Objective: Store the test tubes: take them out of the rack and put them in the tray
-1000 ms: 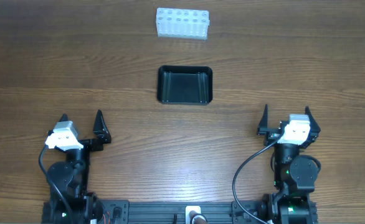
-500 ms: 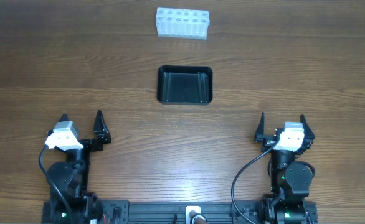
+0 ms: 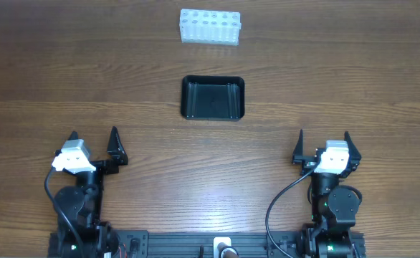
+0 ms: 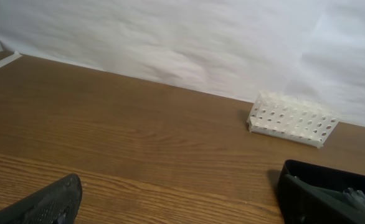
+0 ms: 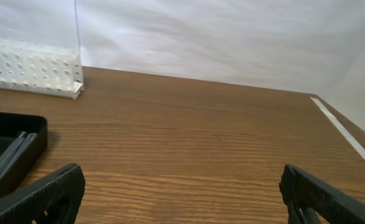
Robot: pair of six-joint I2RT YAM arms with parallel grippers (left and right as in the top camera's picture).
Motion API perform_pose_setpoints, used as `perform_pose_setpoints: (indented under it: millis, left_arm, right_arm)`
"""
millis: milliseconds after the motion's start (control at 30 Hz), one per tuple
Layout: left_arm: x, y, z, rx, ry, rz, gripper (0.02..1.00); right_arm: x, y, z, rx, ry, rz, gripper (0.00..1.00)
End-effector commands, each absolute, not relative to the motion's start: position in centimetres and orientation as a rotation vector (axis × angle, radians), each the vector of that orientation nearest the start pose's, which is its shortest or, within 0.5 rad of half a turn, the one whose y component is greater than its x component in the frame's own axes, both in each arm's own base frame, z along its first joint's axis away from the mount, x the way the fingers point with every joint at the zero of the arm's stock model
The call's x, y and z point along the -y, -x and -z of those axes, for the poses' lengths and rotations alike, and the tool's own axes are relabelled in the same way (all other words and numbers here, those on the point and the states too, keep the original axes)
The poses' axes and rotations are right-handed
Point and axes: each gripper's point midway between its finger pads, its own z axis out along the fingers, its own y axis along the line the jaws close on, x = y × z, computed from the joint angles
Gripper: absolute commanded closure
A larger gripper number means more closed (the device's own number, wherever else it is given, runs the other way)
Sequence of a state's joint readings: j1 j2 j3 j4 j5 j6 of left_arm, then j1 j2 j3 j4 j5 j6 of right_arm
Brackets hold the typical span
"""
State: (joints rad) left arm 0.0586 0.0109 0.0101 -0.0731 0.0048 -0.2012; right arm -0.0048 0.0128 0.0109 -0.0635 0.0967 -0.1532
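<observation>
The white test tube rack (image 3: 210, 27) stands at the far middle of the table, its holes showing in the left wrist view (image 4: 291, 118) and the right wrist view (image 5: 33, 71). The black tray (image 3: 213, 98) lies just in front of it; thin clear tubes seem to lie inside (image 5: 11, 155). My left gripper (image 3: 94, 136) is open near the front left, far from both. My right gripper (image 3: 324, 136) is open near the front right, with nothing between its fingers. The tray's rim (image 4: 357, 177) edges the left wrist view.
Brown wooden table (image 3: 339, 72) stretches bare on both sides of the tray. A white wall backs the far edge (image 4: 170, 37). A white strip (image 5: 347, 134) marks the table's right side.
The right gripper drew back a little toward its base and straightened between the earliest frame and half a second ago. Since then nothing moved. The left arm kept still.
</observation>
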Motion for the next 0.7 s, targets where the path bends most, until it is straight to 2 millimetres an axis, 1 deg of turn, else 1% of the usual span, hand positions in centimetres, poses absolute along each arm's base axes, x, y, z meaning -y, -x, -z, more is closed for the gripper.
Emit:
perform_pose_setpoints:
  millis: [33, 700]
  left_arm:
    - [-1.24, -24.59, -15.61, -1.638, 0.191, 0.109, 0.020]
    - [-1.24, -24.59, -15.63, -1.637, 0.191, 0.109, 0.020]
  right_arm:
    - [0.72, -24.61, -15.76, -1.642, 0.073, 0.133, 0.007]
    - [0.55, -24.61, -15.76, -1.641, 0.080, 0.125, 0.009]
